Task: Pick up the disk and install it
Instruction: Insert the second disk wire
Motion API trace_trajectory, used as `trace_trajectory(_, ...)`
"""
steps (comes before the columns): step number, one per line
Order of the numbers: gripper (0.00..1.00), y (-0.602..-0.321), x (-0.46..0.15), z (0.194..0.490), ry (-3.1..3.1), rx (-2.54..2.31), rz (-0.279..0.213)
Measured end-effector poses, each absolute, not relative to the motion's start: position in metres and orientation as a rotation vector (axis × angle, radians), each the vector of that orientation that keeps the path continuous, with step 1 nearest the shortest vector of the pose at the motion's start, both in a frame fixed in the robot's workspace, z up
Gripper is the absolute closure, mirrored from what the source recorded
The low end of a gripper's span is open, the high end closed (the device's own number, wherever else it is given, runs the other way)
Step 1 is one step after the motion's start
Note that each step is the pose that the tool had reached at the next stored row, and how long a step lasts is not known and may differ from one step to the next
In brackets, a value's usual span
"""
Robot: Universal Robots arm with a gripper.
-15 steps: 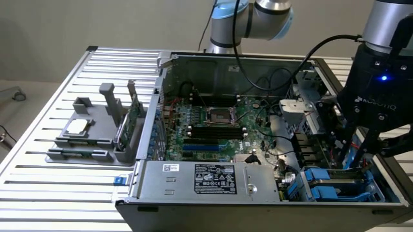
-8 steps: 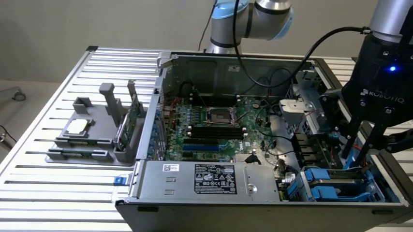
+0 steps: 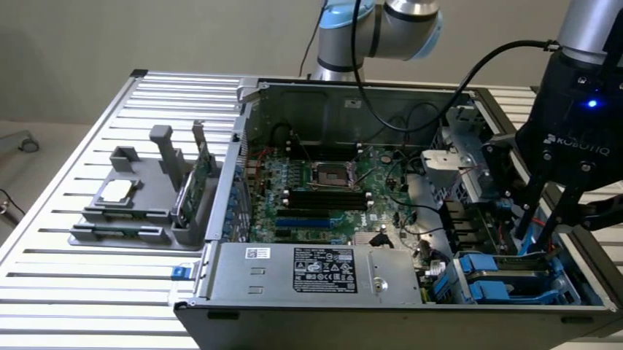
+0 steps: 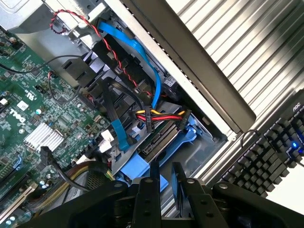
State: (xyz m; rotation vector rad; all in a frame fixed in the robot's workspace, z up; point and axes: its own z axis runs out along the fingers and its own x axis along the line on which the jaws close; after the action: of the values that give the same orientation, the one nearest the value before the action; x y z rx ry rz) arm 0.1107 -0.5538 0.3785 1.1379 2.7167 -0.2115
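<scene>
Your arm (image 3: 589, 29) stands upright at the exterior view's right, with the gripper (image 3: 538, 244) pointing straight down over the corner of the open metal case (image 3: 351, 98) nearest the camera. Whether it is clamped or loose you cannot tell. The disk (image 4: 159, 141) sits slotted into that corner, just below the gripper. Only its narrow grey metal edge shows, running crosswise toward the case wall, with blue plastic at both ends. Red, yellow and black wires (image 4: 159, 115) reach one end. The case lies on a ribbed metal table (image 3: 58, 292).
</scene>
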Motion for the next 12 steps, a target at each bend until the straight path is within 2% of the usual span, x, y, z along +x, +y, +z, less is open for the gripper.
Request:
trace_trajectory(7, 0.75, -0.5542, 0.1107, 0.3785, 2.717, 1.138, -0.211)
trace_trajectory(12, 0.75, -0.5581, 0.114, 0.3782, 2.728, 1.145, -0.175)
